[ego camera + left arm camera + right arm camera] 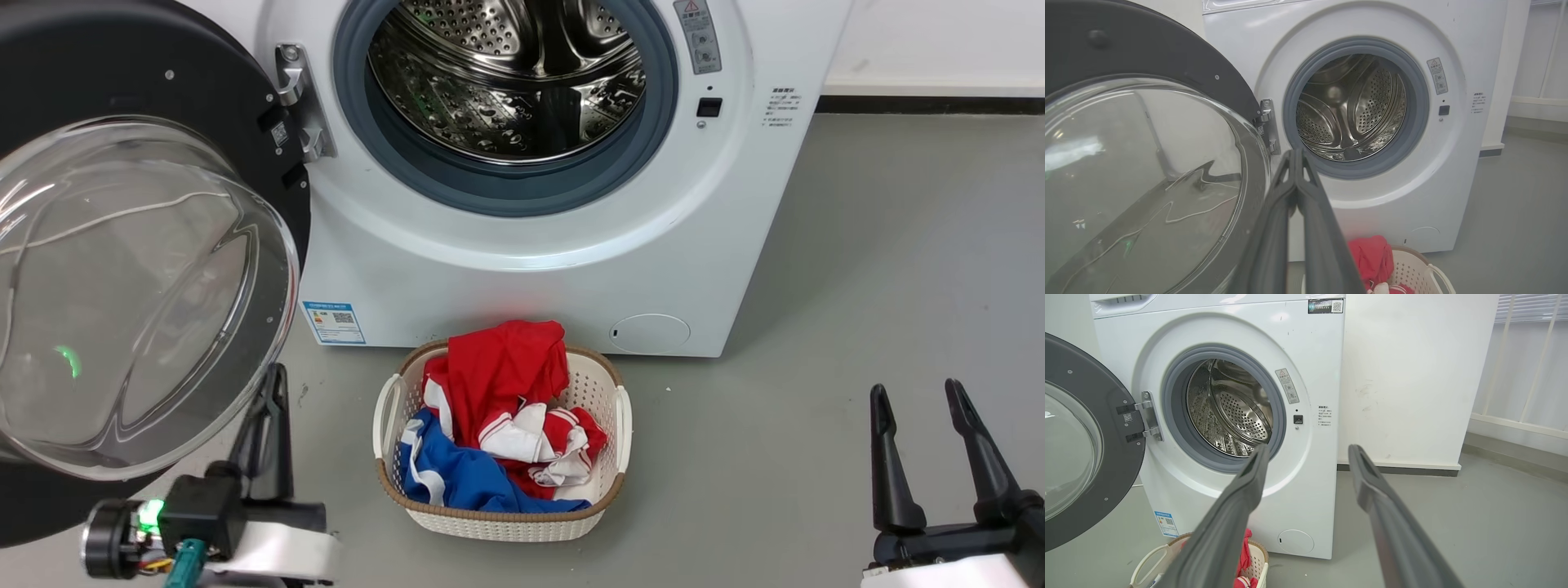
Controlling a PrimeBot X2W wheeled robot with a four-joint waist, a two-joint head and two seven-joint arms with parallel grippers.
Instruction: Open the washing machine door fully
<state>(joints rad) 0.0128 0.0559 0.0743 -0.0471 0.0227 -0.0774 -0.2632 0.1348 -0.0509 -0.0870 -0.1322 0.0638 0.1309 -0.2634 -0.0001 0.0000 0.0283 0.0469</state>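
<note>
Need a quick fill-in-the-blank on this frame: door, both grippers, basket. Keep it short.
1. The washing machine door stands ____ on its hinge, showing the drum.
2. The left gripper is ____, gripping nothing.
3. The right gripper is ____, also gripping nothing.
4. The basket holds red, white and ____ clothes.
Missing words: open; shut; open; blue.

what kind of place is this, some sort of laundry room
Most likely a laundry area, though it might be a test setup. A white front-loading washing machine stands with its door open, and a basket of clothes sits on the grey floor.
</note>
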